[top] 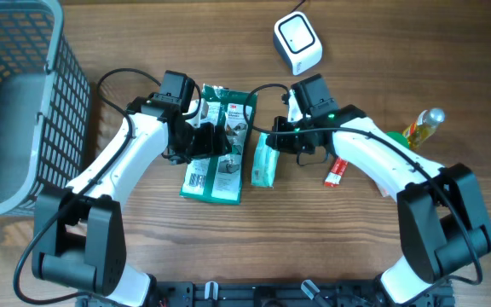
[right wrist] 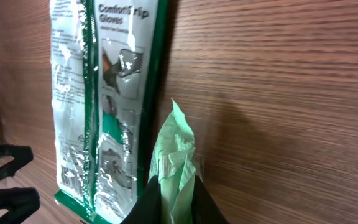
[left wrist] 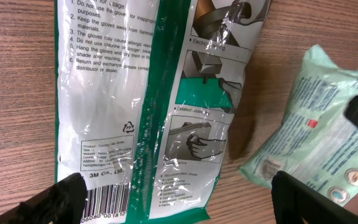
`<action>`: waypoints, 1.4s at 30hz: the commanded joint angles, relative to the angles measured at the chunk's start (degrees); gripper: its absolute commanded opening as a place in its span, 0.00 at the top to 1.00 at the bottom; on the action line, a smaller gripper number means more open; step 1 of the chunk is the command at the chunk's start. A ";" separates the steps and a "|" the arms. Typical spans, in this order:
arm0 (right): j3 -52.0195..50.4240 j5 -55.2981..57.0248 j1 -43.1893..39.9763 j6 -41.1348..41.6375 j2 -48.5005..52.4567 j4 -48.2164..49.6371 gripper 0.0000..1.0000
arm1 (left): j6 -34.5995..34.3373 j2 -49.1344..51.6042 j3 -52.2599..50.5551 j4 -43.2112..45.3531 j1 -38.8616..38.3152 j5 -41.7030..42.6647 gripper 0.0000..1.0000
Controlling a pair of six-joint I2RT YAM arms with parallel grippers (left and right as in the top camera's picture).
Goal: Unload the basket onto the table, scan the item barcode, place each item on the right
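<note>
On the wooden table (top: 143, 34), a green and white glove package (top: 220, 149) lies flat in the middle, with its long side running from far to near. The left gripper (top: 207, 142) hangs over this package with its two fingers (left wrist: 64, 198) spread wide apart and nothing between them. In the left wrist view the printed back of the package is below it, and the barcode (left wrist: 104, 213) is at the near edge of the package, partly hidden by the left finger. Just to the right of the glove package, touching it or almost touching it, there is a light green pack (top: 264, 164). The right gripper (top: 271, 141) is clamped on the far end of this pack: in the right wrist view the thin crumpled edge of the pack is pinched between the closed black fingers (right wrist: 146, 199). I cannot tell if the pack is lifted or rests on the wood. The white scanner (top: 297, 43) stands at the far side of the table, well apart from both packs. A grey wire basket (top: 24, 102) is on the far left, a small red tube (top: 337, 171) lies right of the light green pack, under the right arm, and a bottle (top: 423, 128) with a yellow and green label lies further right
</note>
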 commanded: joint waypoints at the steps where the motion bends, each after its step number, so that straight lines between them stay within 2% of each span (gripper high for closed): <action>1: 0.13 -0.39 1.14 1.53 -0.52 0.81 0.94 | -0.31 -0.28 -0.50 0.17 -0.15 -0.33 0.12; 21: 0.13 2.67 1.20 1.40 -0.52 0.70 0.93 | -0.31 -0.28 -0.50 0.17 -0.15 -0.33 0.12; 30: 0.11 2.67 1.20 1.36 -0.52 0.76 0.86 | -0.31 -0.28 -0.50 0.17 -0.15 -0.33 0.13; 38: 0.11 4.17 1.20 1.33 -0.52 0.72 0.85 | -0.31 -0.28 -0.50 0.17 -0.15 -0.33 0.12; 39: 0.11 4.52 1.20 1.36 -0.52 0.72 0.80 | -0.31 -0.28 -0.50 0.17 -0.15 -0.33 0.12; 42: 0.11 4.74 1.20 1.33 -0.52 0.72 0.79 | -0.31 -0.28 -0.50 0.15 -0.15 -0.33 0.12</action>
